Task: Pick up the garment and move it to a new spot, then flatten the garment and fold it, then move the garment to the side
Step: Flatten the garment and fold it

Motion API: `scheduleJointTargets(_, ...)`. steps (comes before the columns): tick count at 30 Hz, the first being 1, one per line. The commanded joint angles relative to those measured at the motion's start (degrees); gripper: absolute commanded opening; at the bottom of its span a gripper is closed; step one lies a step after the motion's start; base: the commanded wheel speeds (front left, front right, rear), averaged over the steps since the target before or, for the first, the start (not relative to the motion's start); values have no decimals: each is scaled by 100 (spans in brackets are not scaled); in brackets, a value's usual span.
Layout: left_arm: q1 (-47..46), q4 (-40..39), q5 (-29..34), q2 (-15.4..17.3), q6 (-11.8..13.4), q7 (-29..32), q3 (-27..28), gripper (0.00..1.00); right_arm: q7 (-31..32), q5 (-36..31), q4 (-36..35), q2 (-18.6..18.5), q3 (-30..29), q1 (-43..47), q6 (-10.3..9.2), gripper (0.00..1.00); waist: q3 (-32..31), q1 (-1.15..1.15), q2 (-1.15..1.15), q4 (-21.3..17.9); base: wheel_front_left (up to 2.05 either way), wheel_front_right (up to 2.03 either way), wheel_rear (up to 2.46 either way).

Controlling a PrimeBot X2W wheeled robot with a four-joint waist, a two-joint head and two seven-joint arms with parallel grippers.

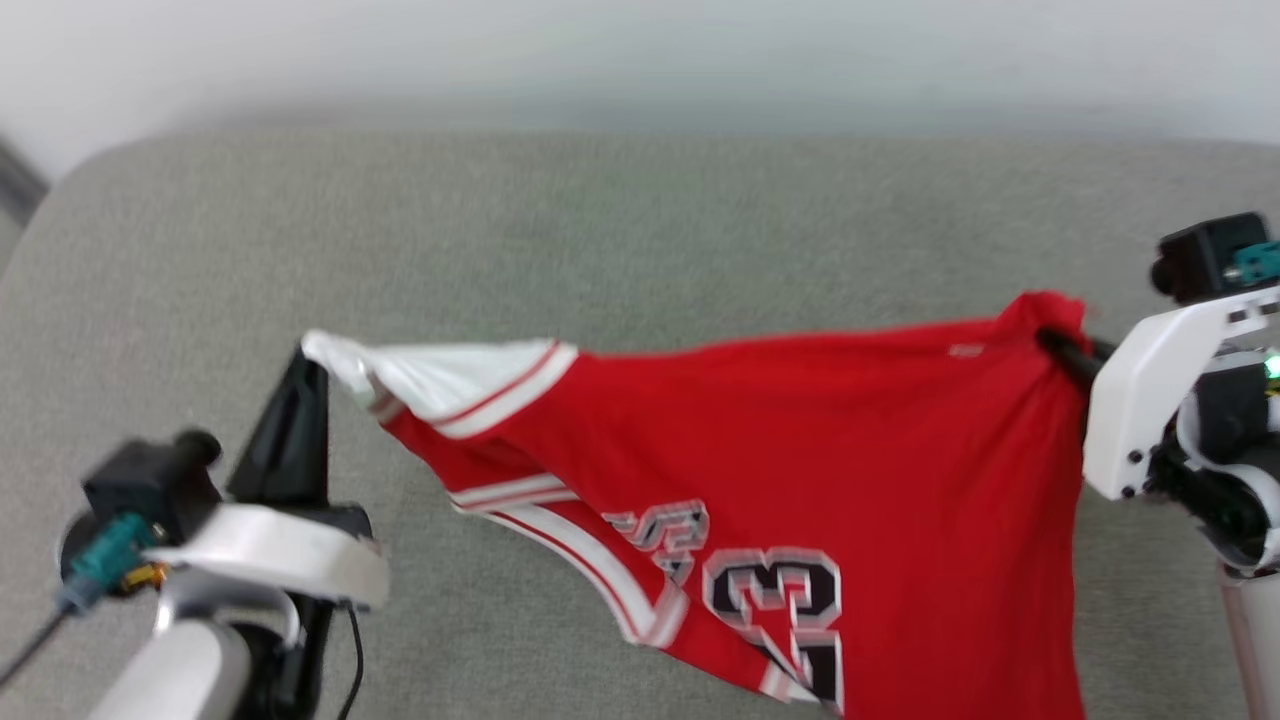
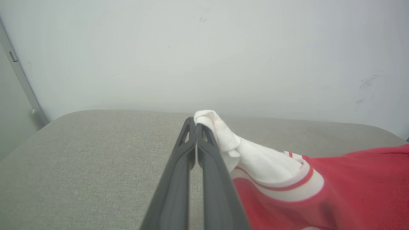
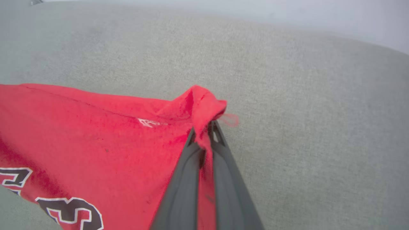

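Red jersey garment (image 1: 800, 440), stretched between the two pincers above grey padded worktop (image 1: 640, 220); left pincer (image 1: 308, 362) clamped tight on white sleeve tip; right pincer (image 1: 1062, 350) clamped tight on red corner, numerals hanging below them

Head camera: set high, facing forward and down across the fabric-covered tabletop (image 1: 640, 230) to the pale wall (image 1: 640, 60). Mid-range and slightly blurred, with the left gripper (image 1: 305, 365) at lower left and the right gripper (image 1: 1060, 345) at the right edge.

Left wrist camera: low and close, sighting along its own gripper (image 2: 195, 123) toward the tabletop's far edge and the wall.

Right wrist camera: close, tilted down past its own gripper (image 3: 204, 129) onto the tabletop.

Overlap: all three views take in the shirt (image 1: 800, 430) and the grey cover. Head and left wrist share the white sleeve (image 1: 450, 375); head and right wrist share the black number (image 1: 775, 600).
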Motion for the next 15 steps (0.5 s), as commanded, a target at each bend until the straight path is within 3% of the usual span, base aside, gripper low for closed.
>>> scheduleJointTargets(1,-158,-27,-28,21,-43,21,50,0,-152,-46,-76,-19,-54,53,-3,0,-297,0,0,-162,0,0,0)
scheduleJointTargets(8,-1196,270,-2,90,-181,90,233,0,-1186,-248,-331,244,-346,-267,-2,0,-542,0,0,-340,0,0,0)
scheduleJointTargets(15,-2653,630,87,-30,-282,71,362,0,-1883,-375,-329,536,-574,-1044,-3,0,-257,0,0,-486,0,0,0)
